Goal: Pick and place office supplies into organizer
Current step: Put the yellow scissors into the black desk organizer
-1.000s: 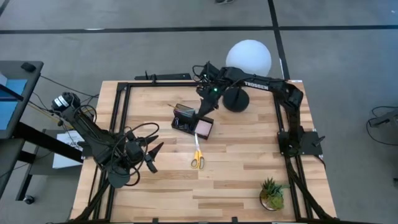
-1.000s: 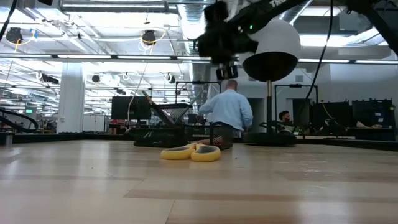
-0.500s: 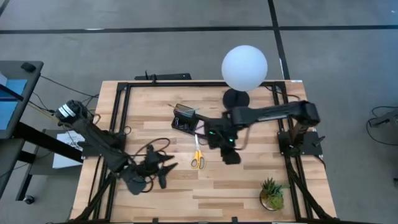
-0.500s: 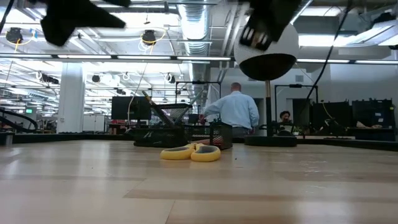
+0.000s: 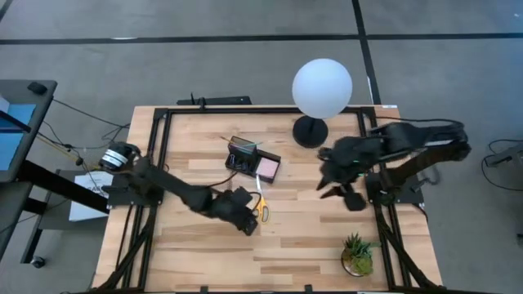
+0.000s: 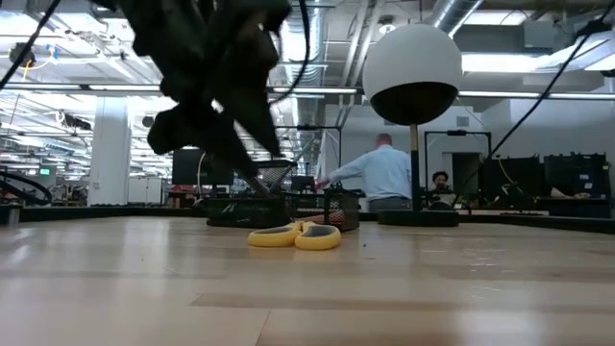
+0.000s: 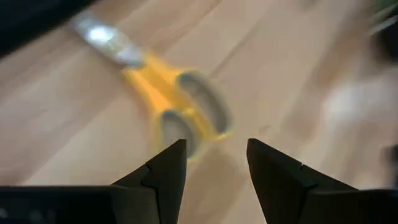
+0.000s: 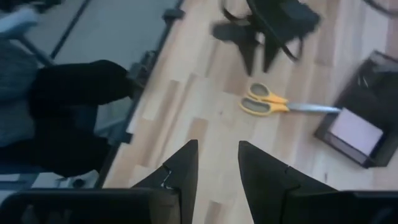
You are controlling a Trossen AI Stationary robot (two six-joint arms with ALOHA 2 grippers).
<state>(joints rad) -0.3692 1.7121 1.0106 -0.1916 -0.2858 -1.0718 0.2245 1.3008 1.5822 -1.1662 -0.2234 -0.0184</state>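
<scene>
Scissors [image 7: 171, 93] blur beyond the open left end effector [image 7: 214, 165].

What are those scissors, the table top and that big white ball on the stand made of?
The scissors: glossy yellow handles, probably plastic, with bright reflective blades, likely steel. The table top: pale wood in jointed strips with visible grain, matte or lightly sealed. The white ball: smooth, even and matte, frosted glass or plastic, which I cannot tell, on a black base.

Scissors [image 7: 177, 99] motion-blurred in left wrist view; blade tip cut off.
</scene>
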